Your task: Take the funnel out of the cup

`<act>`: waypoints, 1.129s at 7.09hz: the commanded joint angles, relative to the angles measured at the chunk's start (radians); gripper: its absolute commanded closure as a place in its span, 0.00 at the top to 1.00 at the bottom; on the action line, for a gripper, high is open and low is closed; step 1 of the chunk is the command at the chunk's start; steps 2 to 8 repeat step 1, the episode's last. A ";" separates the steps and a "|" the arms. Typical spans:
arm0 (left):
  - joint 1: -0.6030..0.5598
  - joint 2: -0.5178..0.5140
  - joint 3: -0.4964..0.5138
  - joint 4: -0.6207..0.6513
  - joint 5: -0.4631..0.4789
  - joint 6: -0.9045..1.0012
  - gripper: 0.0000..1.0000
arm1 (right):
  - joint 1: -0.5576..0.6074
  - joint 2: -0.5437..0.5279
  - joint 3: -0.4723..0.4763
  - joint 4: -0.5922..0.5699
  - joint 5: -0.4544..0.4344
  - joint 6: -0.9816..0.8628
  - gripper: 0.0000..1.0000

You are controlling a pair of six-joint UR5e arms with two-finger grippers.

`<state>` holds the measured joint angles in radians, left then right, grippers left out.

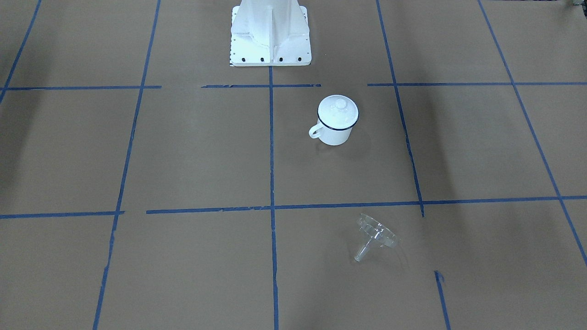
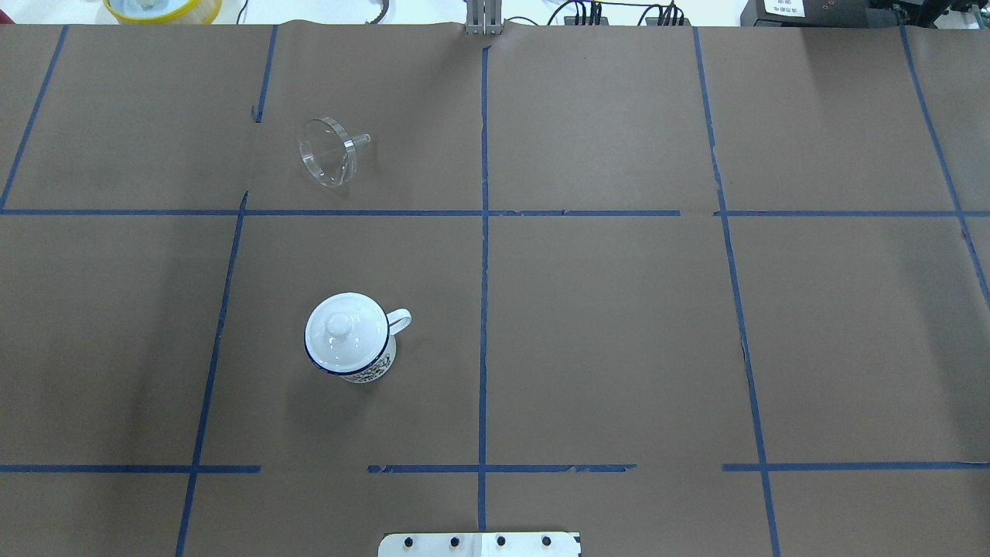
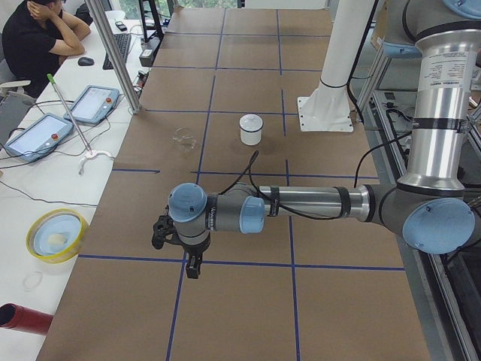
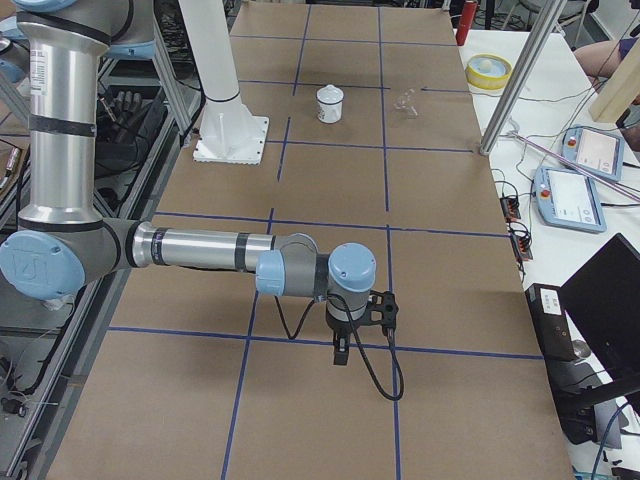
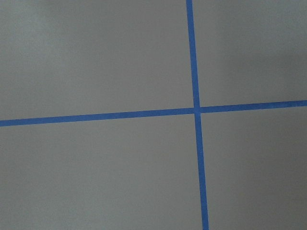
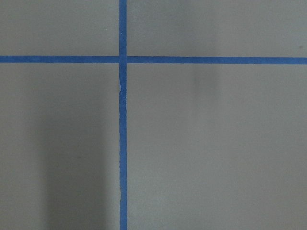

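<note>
The clear funnel [image 1: 377, 236] lies on its side on the brown paper, spout tip on the surface, well apart from the cup; it also shows in the overhead view [image 2: 331, 152]. The white cup [image 1: 334, 133] with a dark blue rim stands upright, its handle toward the table's middle, and a white knobbed lid [image 2: 346, 330] sits on it. My left gripper [image 3: 193, 265] shows only in the exterior left view, far from both, near the table's end. My right gripper [image 4: 342, 352] shows only in the exterior right view, at the other end. I cannot tell if either is open or shut.
The white robot base [image 1: 270, 32] stands at the table's edge behind the cup. A yellow-rimmed bowl [image 3: 56, 235], tablets [image 3: 94, 104] and a seated person [image 3: 37, 37] are on the side bench. Blue tape lines cross the brown paper; both wrist views show only these.
</note>
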<state>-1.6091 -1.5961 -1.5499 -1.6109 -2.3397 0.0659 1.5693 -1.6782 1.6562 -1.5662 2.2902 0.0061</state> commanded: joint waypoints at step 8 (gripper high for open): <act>0.002 -0.005 -0.001 0.000 0.000 0.000 1.00 | 0.000 0.000 0.000 0.000 0.000 0.000 1.00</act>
